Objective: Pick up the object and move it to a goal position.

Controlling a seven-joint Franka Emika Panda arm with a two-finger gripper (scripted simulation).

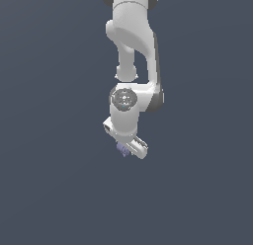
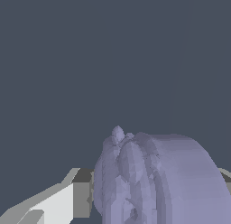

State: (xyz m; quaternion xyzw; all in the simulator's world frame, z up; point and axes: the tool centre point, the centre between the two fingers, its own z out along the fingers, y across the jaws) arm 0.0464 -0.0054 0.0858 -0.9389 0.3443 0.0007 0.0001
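The object [image 1: 122,149] is a small lavender-blue knobbly lump. In the exterior view it shows just below the white gripper [image 1: 126,150], mostly hidden by the hand. In the wrist view the object [image 2: 153,182] looms large and ridged between the fingers, with one white and grey finger [image 2: 67,198] pressed against its side and a sliver of the other at the far edge. The gripper is shut on the object.
The white arm [image 1: 131,41] hangs down from the top of the exterior view. All around is a plain dark grey-blue surface [image 1: 49,189] with no other objects or edges in view.
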